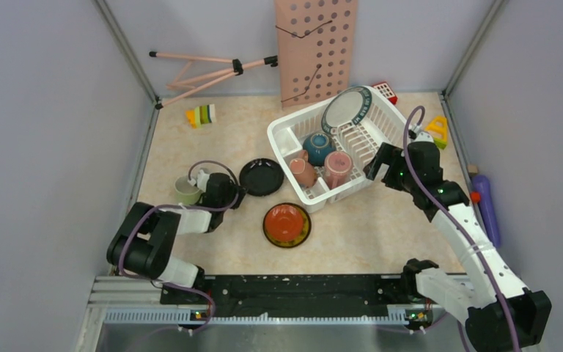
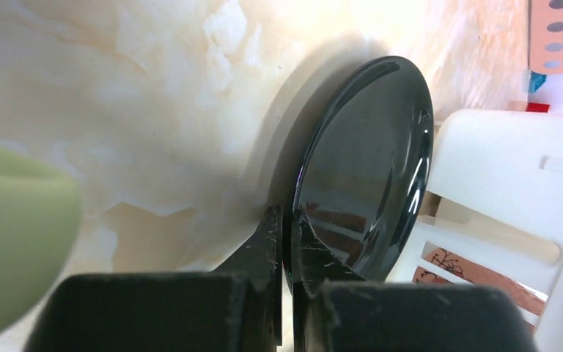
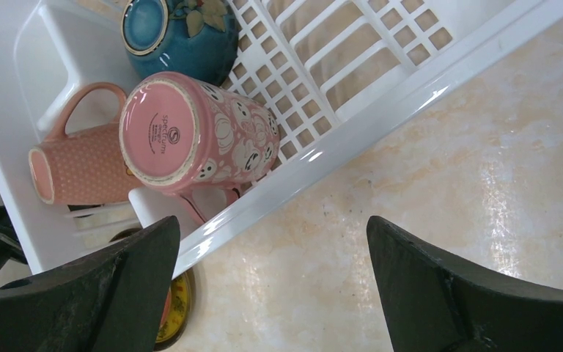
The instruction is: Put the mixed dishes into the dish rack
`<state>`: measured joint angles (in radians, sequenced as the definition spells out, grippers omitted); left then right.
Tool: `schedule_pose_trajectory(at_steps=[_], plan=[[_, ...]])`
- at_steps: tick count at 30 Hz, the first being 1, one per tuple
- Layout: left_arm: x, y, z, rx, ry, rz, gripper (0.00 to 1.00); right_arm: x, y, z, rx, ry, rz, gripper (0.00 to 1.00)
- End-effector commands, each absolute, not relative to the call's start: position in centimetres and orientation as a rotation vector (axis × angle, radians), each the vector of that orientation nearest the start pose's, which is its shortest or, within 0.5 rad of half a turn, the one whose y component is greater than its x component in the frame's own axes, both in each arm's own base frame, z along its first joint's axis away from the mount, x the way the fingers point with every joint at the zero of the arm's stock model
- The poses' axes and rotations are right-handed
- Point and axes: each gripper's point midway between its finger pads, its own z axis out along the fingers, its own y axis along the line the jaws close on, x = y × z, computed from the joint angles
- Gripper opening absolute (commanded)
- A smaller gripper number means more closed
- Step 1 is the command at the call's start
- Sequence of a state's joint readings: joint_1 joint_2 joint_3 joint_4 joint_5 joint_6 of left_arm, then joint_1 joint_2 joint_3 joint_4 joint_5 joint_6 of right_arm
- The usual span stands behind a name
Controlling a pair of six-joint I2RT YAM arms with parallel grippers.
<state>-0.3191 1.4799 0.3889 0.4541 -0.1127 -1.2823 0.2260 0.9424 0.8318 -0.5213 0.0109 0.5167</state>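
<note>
so the rack (image 1: 281, 139) has 2 cups (image 1: 304, 172), a bowl (image 1: 318, 147) and a big plate (image 1: 346, 110) in it; just left sits a saucer (image 1: 262, 177), mug (image 1: 187, 191) further left, small plate (image 1: 286, 224) in front

A robotics lab test cell: grey panel walls (image 1: 44, 110) on metal framing posts (image 1: 128, 51) box in a marble-patterned tabletop (image 1: 381, 227). Two robot arms (image 1: 476, 249) are bolted to a rail (image 1: 286, 290) at its near edge. A dish rack (image 1: 341, 192), toy blocks (image 1: 201, 115) and a folded tripod (image 1: 205, 70) share the space.
</note>
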Motion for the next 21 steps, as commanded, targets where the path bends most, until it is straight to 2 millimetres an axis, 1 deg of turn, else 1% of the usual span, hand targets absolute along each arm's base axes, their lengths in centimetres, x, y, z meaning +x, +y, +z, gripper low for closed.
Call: schedule_pose_trajectory(at_steps=[1,2,3,8,11,13,15,17,19,21], plan=[[31.8,-11.0,1.9,-1.168,2.068,-0.595,0.0,28.9,8.4,21.5,0.321,2.123,0.423,0.96],[31.7,-10.7,2.2,-1.157,2.077,-0.563,0.0,28.9,8.4,21.7,0.321,2.118,0.425,0.96],[31.8,-10.4,3.2,-1.125,2.074,-0.543,0.0,28.9,8.5,21.9,0.317,2.113,0.43,0.96],[31.8,-8.5,9.2,-0.963,2.023,-0.437,0.0,29.2,8.6,22.8,0.304,2.094,0.438,0.96],[31.8,-7.9,13.2,-0.84,1.989,-0.406,0.0,29.7,8.7,23.6,0.298,2.078,0.441,0.96],[32.0,-8.5,16.1,-0.71,1.983,-0.425,0.0,29.8,9.4,24.4,0.272,2.071,0.48,0.96],[31.7,-8.9,18.4,-0.627,1.989,-0.439,0.0,30.0,9.7,24.9,0.262,2.064,0.495,0.96],[31.5,-8.9,19.8,-0.587,1.995,-0.427,0.0,30.2,9.9,25.2,0.255,2.055,0.506,0.96],[31.5,-9.1,21.7,-0.553,1.977,-0.439,0.0,30.2,9.9,25.5,0.254,2.047,0.513,0.96],[31.5,-9.4,23.0,-0.507,1.959,-0.456,0.0,30.2,10.0,25.7,0.256,2.04,0.518,0.96]])
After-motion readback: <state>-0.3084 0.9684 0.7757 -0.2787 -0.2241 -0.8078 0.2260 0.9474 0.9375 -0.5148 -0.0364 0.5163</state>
